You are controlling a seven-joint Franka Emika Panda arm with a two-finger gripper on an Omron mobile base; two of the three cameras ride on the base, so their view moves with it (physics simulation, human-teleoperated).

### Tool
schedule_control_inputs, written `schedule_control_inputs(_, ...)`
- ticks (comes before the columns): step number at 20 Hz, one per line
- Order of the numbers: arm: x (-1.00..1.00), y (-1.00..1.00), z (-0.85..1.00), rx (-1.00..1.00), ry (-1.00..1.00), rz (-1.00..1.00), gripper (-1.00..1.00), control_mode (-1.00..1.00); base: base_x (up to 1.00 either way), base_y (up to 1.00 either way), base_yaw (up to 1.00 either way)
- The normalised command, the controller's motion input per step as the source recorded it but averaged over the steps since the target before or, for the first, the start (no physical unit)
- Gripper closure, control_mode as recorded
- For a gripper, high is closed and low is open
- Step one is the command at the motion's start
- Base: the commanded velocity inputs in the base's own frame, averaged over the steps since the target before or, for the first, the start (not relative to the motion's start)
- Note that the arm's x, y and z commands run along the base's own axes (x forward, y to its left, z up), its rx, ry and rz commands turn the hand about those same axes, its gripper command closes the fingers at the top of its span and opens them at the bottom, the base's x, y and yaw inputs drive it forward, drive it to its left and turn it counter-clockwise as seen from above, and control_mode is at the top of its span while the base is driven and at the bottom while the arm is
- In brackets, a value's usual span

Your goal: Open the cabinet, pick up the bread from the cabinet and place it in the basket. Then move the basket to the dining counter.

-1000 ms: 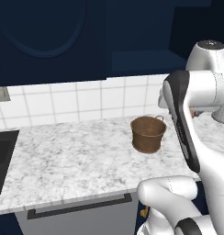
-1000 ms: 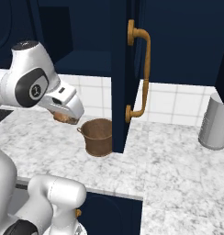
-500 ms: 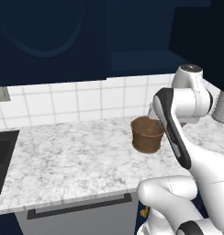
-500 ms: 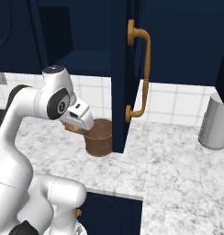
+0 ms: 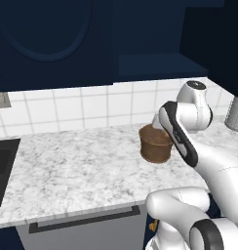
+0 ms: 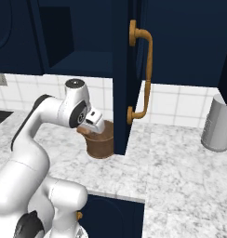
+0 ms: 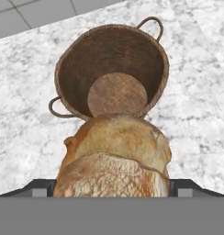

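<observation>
marbled worktop (image 5: 67, 171) runs under white wall tiles, with a black sink (image 5: 1, 171) at its far left edge and a grey drawer (image 5: 82, 229) with a black bar handle below its near lip. dark navy cabinet (image 6: 129, 69) above: its door stands swung out toward me, edge-on in the right base view, curved brass handle (image 6: 143, 74) on its face; the shelf (image 5: 150, 66) behind it shows bare in the left base view.

basket (image 7: 111, 69) stands upright on the worktop, below the open cabinet, two small loop handles on its rim, round woven base visible inside. nothing lies in it.

bread (image 7: 116, 156) sits between my fingers, close up to the hand camera, a crusty tan-brown roll. it hangs above the worktop at the basket's near rim, just overlapping that rim from the hand view. not touching the basket as far as i can tell.

my gripper (image 6: 94, 122) is spread wide and clamped around the bread; the fingertips themselves are hidden behind the loaf. from the right base view the hand hovers just over the basket's left rim, beside the door's edge.

grey ribbed metal cylinder (image 6: 217, 125) stands well apart, far right on the worktop.
</observation>
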Motion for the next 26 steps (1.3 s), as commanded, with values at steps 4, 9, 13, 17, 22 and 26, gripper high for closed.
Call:
schedule_control_inputs(4, 0.66, 0.0, -0.35, 0.0, 0.0, 0.0, 1.0, -1.0, 0.0, 0.0, 0.0)
schedule_control_inputs(9, 0.49, 0.0, -0.48, 0.0, 0.01, 0.0, 1.0, -1.0, 0.0, 0.0, 0.0)
schedule_control_inputs(13, 0.47, 0.0, -0.53, 0.0, 0.06, 0.0, 1.0, -1.0, 0.0, 0.0, 0.0)
schedule_control_inputs(17, 0.4, -0.01, -0.27, 0.0, 0.11, 0.0, 1.0, -1.0, 0.0, 0.0, 0.0)
schedule_control_inputs(22, 0.31, -0.06, -0.15, 0.0, 0.07, 0.0, 1.0, -1.0, 0.0, 0.0, 0.0)
schedule_control_inputs(26, 0.1, -0.01, -0.11, 0.0, 0.0, 0.0, -1.0, -1.0, 0.0, 0.0, 0.0)
